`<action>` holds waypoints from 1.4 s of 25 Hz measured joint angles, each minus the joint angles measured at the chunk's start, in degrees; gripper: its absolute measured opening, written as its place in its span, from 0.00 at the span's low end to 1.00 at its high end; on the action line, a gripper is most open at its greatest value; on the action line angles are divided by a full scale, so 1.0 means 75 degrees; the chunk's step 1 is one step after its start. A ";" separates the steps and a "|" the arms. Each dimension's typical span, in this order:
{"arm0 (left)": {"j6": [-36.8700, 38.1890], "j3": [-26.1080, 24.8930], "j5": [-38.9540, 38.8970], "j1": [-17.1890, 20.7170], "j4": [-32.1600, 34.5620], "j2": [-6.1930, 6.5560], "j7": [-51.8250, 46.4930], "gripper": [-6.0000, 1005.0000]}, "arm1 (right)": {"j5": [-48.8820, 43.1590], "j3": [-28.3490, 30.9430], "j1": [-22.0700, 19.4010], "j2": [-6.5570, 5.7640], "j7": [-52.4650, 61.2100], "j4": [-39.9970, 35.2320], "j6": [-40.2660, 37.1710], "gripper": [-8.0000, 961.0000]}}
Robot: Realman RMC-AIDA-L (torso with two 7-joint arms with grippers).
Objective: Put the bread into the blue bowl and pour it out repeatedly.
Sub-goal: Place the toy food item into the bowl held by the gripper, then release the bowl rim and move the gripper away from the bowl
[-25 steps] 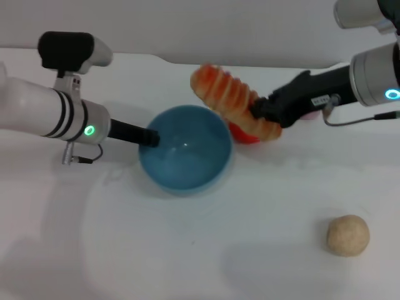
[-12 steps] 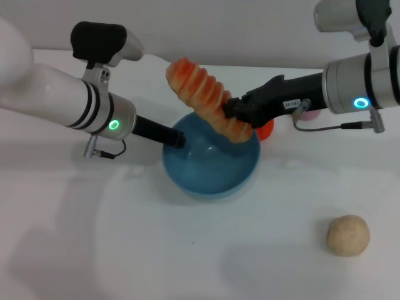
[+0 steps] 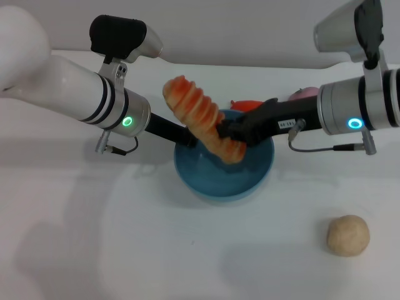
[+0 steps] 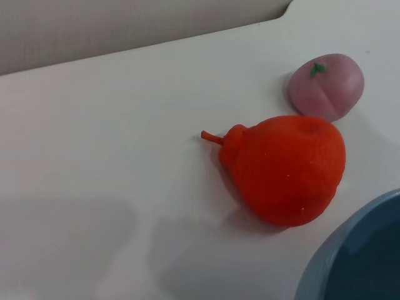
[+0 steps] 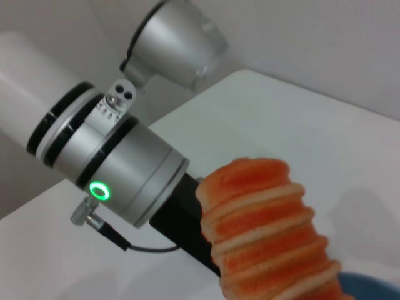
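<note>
Bread (image 3: 201, 120) now tilts over blue bowl (image 3: 250, 184), pinched by right end effector (image 3: 226, 132); left's grip unclear.

A robot test lab, by the look: a bare white table (image 3: 125, 250) against a plain wall, carrying only a blue bowl and toy food like a red pear (image 4: 284, 167) and pink peach (image 4: 326, 85).

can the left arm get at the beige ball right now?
Probably not: the left end effector is shut on the blue bowl rim, and the beige ball lies far across, on the right arm's side.
</note>
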 joint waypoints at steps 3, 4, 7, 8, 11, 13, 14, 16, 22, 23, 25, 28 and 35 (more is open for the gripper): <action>0.0002 0.0000 -0.0009 -0.0004 -0.0001 -0.0003 0.0000 0.01 | 0.0003 -0.0031 -0.0119 0.0003 0.0000 -0.0014 0.0009 0.06; 0.0002 0.0000 -0.0010 -0.0005 -0.0001 -0.0003 0.0000 0.01 | 0.0004 -0.0030 -0.0157 0.0002 0.0000 -0.0033 0.0010 0.07; 0.0004 0.0000 -0.0013 -0.0007 -0.0002 -0.0004 -0.0002 0.01 | 0.0007 -0.0018 -0.0201 -0.0012 0.0000 -0.0066 -0.0003 0.11; 0.0006 -0.0001 -0.0013 -0.0007 -0.0002 -0.0004 -0.0008 0.01 | 0.0008 -0.0009 -0.0223 -0.0015 0.0000 -0.0093 -0.0007 0.12; 0.0007 -0.0003 -0.0016 -0.0007 -0.0002 -0.0005 -0.0052 0.01 | 0.0019 0.0036 -0.0383 -0.0021 0.0000 -0.0345 -0.0026 0.28; 0.0064 -0.0004 -0.0021 -0.0008 -0.0006 -0.0005 -0.0073 0.01 | 0.0161 0.0127 -0.0666 -0.0016 -0.0008 -0.0760 -0.0034 0.36; 0.0113 -0.0003 -0.0021 -0.0008 -0.0008 -0.0004 -0.0075 0.01 | 0.0241 0.0202 -0.0791 -0.0015 -0.0020 -0.0945 -0.0026 0.37; 0.0243 -0.0003 -0.0012 -0.0009 -0.0009 -0.0004 -0.0076 0.01 | 0.0489 0.0558 -0.1054 0.0010 -0.0099 -0.1243 -0.0034 0.38; 0.0427 0.0006 0.0021 -0.0007 -0.0055 -0.0004 -0.0079 0.01 | 0.1137 0.1716 -0.1554 0.0024 -0.0640 -0.1304 -0.0076 0.38; 0.0412 0.0025 0.0023 0.0004 -0.0079 -0.0005 -0.0078 0.01 | 0.1307 0.1816 -0.1642 0.0024 -0.0820 -0.1288 -0.0073 0.38; 0.0372 0.0157 0.0014 0.0014 -0.0087 -0.0016 -0.0079 0.01 | 0.1609 0.2013 -0.1796 0.0013 -0.1052 -0.1261 -0.0039 0.38; 0.0287 0.0518 -0.0011 -0.0002 -0.0092 -0.0033 -0.0088 0.01 | 0.1719 0.2293 -0.1895 0.0011 -0.1087 -0.1215 -0.0015 0.38; -0.0059 0.0801 -0.0022 -0.0046 -0.0102 -0.0067 -0.0099 0.06 | 0.1728 0.2474 -0.1939 -0.0001 -0.1286 -0.1046 -0.0045 0.38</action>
